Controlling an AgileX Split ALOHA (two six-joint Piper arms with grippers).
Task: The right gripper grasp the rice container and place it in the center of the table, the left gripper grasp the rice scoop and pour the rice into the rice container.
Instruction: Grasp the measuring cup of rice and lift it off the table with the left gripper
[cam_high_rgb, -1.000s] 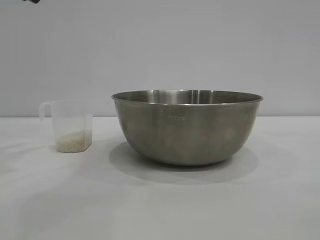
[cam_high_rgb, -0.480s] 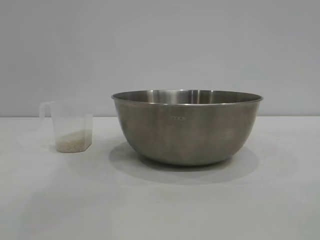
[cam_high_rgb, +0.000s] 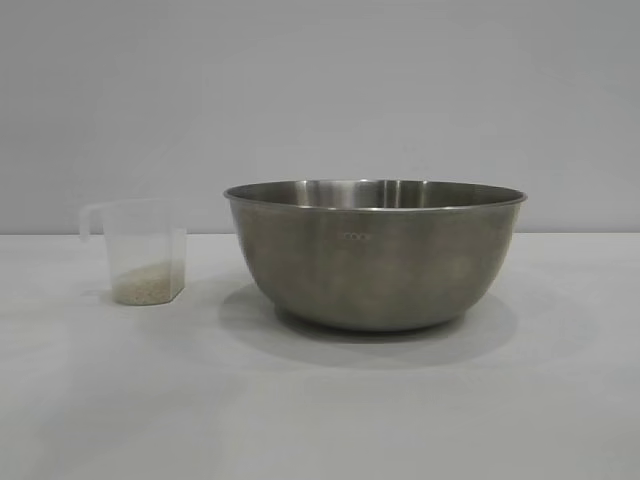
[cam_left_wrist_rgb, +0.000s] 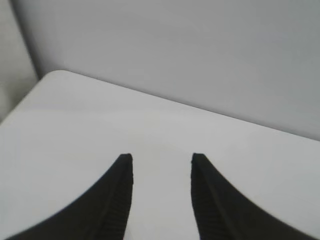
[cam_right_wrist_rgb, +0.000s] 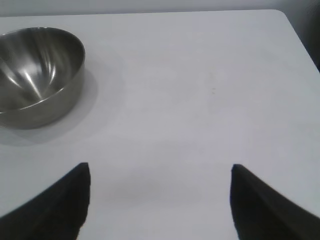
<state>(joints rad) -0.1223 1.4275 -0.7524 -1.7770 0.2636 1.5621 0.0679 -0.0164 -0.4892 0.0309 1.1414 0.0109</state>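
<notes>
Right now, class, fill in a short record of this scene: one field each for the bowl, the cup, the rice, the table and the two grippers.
rice container: steel bowl, upright mid-table, inside shows no rice
rice scoop: clear plastic cup, upright, left of the bowl, apart from it
rice: thin layer in the cup's bottom
table: white top
left gripper: open, holding nothing, over bare table
right gripper: wide open, holding nothing, bowl farther off
</notes>
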